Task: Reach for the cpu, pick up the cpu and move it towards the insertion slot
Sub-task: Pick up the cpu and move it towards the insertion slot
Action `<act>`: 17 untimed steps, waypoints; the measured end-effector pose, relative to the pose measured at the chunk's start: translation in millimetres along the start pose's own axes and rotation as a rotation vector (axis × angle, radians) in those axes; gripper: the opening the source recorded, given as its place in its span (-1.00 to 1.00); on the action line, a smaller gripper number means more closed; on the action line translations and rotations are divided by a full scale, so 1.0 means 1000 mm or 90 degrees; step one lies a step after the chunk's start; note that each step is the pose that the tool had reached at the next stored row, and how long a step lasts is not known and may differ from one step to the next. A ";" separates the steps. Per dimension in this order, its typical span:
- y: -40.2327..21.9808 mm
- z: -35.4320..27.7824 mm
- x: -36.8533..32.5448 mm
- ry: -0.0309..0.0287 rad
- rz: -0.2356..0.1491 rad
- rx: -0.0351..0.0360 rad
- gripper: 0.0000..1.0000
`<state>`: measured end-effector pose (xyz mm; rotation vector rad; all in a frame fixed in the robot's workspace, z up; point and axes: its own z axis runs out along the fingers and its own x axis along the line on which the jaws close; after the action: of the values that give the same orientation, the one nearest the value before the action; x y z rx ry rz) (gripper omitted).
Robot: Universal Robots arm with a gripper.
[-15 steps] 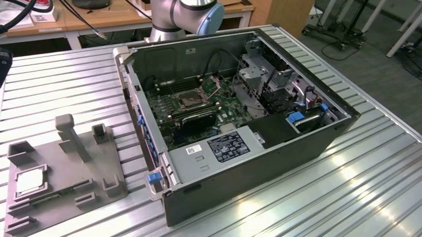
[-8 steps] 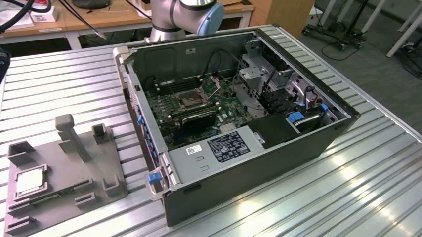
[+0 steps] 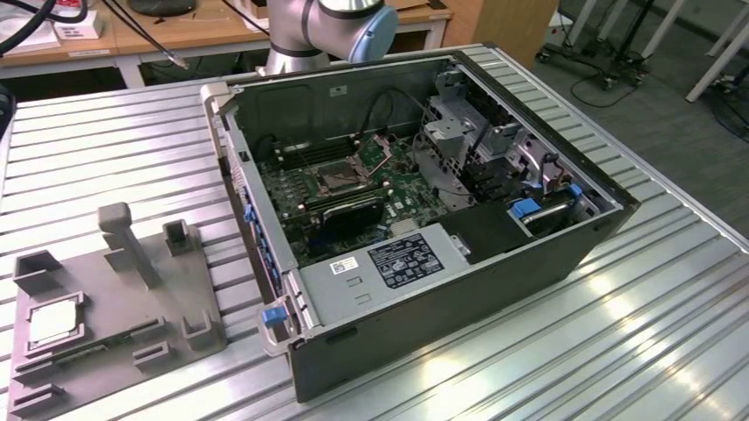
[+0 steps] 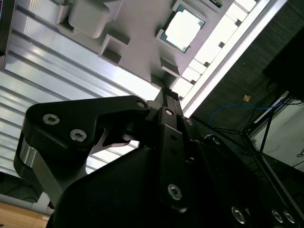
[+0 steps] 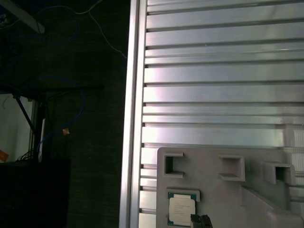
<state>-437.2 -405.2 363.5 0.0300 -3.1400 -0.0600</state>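
Silver-white square cpu (image 3: 49, 323): flat in grey plastic tray (image 3: 108, 303), 8 o'clock from open black computer case (image 3: 468, 298).
Black gripper (image 4: 168, 95): well away from cpu; opening cannot be told.

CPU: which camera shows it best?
Second wrist view: the cpu sits whole and unblocked in the grey tray. The first wrist view shows the cpu with a dark part over one corner; the exterior view shows the cpu small, at an angle.

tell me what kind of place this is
Probably a robotics lab or workshop: a robot arm rises beside an open computer case on a ribbed metal table, a grey tray holds the cpu, and cluttered workbenches stand beyond.
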 end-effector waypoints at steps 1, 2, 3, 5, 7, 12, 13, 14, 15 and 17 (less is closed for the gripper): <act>0.0000 0.0000 0.0004 0.0000 0.000 0.0000 -0.80; 0.0000 0.0000 0.0007 0.0000 0.000 0.0000 -0.80; 0.0000 0.0000 0.0008 0.0000 0.000 0.0000 -0.80; 0.0000 0.0000 0.0013 0.0000 0.000 0.0000 -0.80; 0.0000 0.0000 0.0017 0.0000 0.000 0.0001 -0.80; 0.0000 0.0000 0.0020 0.0000 0.000 0.0000 -0.80; 0.0000 0.0000 0.0020 0.0000 0.000 0.0000 -0.80; 0.0000 0.0000 0.0020 0.0000 0.000 0.0000 -0.80; 0.0000 0.0000 0.0020 0.0000 0.000 0.0000 -0.80; 0.0000 0.0000 0.0020 0.0000 0.000 0.0000 -0.80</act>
<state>-439.2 -405.2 363.5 0.0301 -3.1400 -0.0600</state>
